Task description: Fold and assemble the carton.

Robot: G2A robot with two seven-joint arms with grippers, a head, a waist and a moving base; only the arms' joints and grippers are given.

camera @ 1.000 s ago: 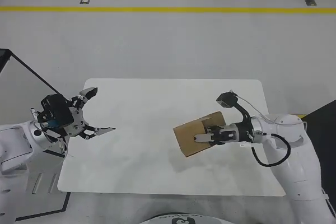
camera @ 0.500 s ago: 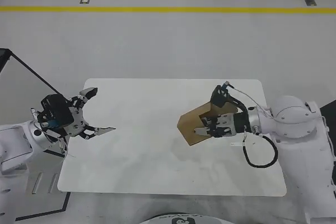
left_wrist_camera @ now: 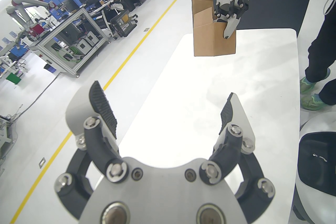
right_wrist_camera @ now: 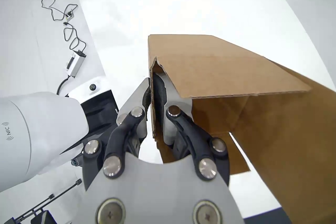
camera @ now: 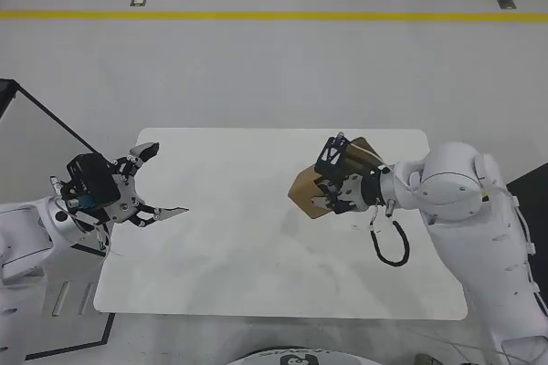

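Note:
The brown cardboard carton (camera: 309, 187) stands upright above the right part of the white table (camera: 237, 228), opened into a tube with loose flaps on top. My right gripper (camera: 328, 195) is shut on one wall of the carton (right_wrist_camera: 210, 72), one finger inside and one outside. In the left wrist view the carton (left_wrist_camera: 210, 38) hangs clear of the tabletop under the right gripper (left_wrist_camera: 227, 25). My left gripper (camera: 157, 179) stands open over the table's left edge, nothing between its fingers (left_wrist_camera: 102, 104).
A black frame (camera: 36, 109) stands off the table's far left corner. A person's legs (left_wrist_camera: 319, 51) stand beside the table in the left wrist view. Cables (right_wrist_camera: 65, 25) lie on the floor.
The right arm has turned the carton from lying tilted to upright, carrying it toward the table's far side. The left arm has kept still.

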